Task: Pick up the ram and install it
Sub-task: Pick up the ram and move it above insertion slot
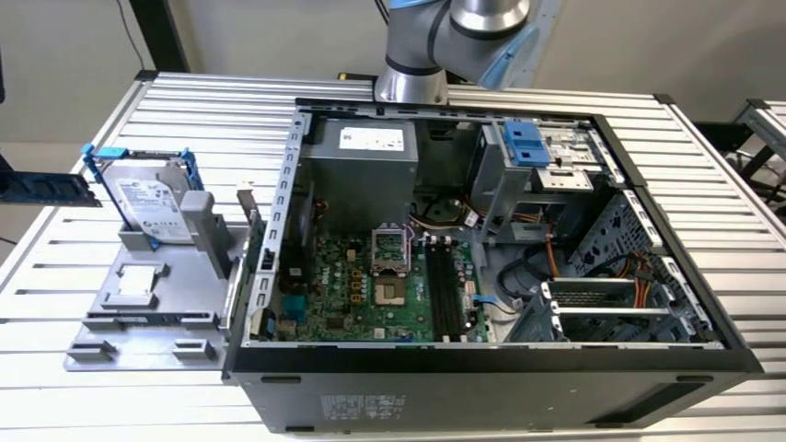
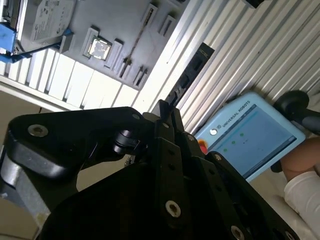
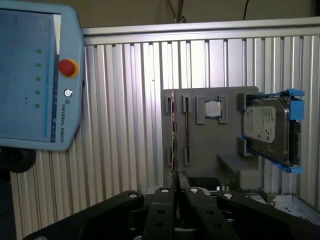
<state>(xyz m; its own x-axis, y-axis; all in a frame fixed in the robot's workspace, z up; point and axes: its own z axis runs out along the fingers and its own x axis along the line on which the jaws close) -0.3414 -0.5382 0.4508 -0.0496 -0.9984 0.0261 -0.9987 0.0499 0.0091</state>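
Observation:
The ram (image 3: 173, 135) is a thin blue stick seen edge-on in the first wrist view, rising from between my gripper's (image 3: 175, 176) black fingers, which are shut on its end. In the second wrist view the ram (image 2: 187, 75) runs as a dark strip away from the gripper (image 2: 165, 107). In the exterior view the ram (image 1: 50, 190) hangs in the air at the far left, above the table and left of the grey fixture (image 1: 147, 313). The long black slots (image 1: 445, 293) of the green motherboard (image 1: 350, 290) lie inside the open computer case (image 1: 491, 354).
A silver hard drive in a blue frame (image 1: 147, 201) stands on the grey fixture, with a small square chip (image 3: 213, 108) beside it. A person's sleeve (image 2: 306, 192) holds a blue teach pendant (image 3: 35, 75) next to the ribbed metal table (image 1: 724, 184). The arm's base (image 1: 413, 78) stands behind the case.

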